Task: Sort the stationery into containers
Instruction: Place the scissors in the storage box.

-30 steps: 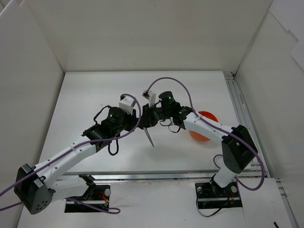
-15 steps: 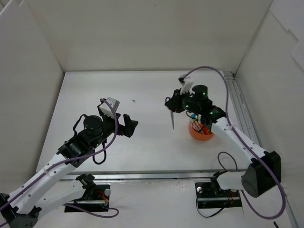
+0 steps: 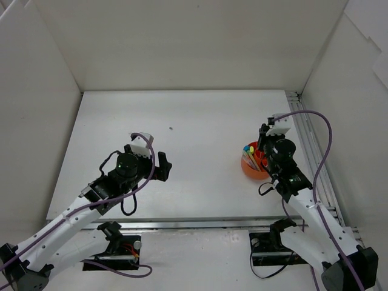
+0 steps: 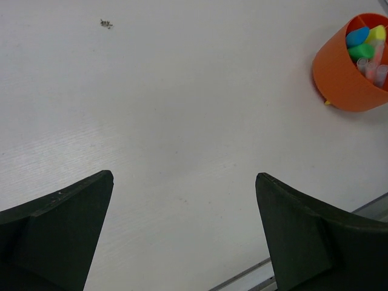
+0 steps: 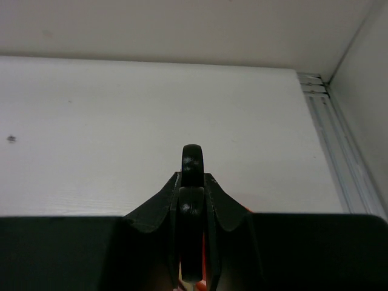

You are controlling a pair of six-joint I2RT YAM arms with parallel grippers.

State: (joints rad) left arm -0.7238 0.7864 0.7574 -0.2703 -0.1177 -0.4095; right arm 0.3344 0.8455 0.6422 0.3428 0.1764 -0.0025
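Left tool [image 4: 183,179]: released, jaws wide apart above the counter [image 4: 182,91]. Right tool [image 5: 192,182]: clenched on black-handled scissors, above the orange pot [image 3: 248,171] holding highlighters [image 4: 361,42] at the counter's right side.

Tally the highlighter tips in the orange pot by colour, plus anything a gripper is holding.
Blue tip: 1
Green tip: 1
Yellow tip: 1
Scissors held in right gripper: 1
Total: 4, with 3 in the orange pot
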